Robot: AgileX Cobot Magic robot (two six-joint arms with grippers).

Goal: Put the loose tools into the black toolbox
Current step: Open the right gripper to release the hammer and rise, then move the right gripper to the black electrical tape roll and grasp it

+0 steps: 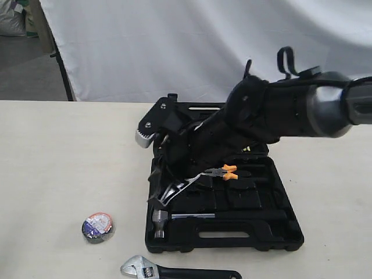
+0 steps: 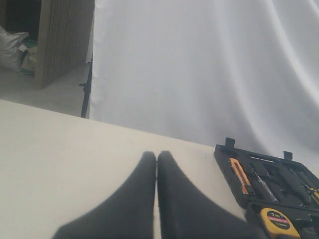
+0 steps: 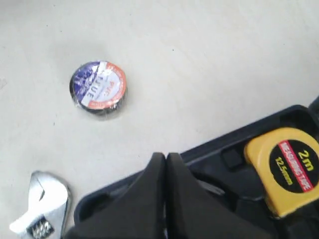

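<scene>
**Exterior view: claw hammer (image 1: pixel 186 216) lies in the black toolbox (image 1: pixel 285 238), two tools outside**

The hammer rests in the near half of the open case, beside the handle slot. The tape roll (image 1: pixel 97 226) sits on the table (image 1: pixel 52 163) left of the case, apart from it. The adjustable wrench (image 1: pixel 180 271) lies just in front. The right gripper (image 3: pixel 166 157) hangs over the case edge, fingers pressed together, holding nothing. The left gripper (image 2: pixel 157 154) is also closed and empty, above the table. A yellow tape measure (image 3: pixel 289 172) sits in the case.
</scene>
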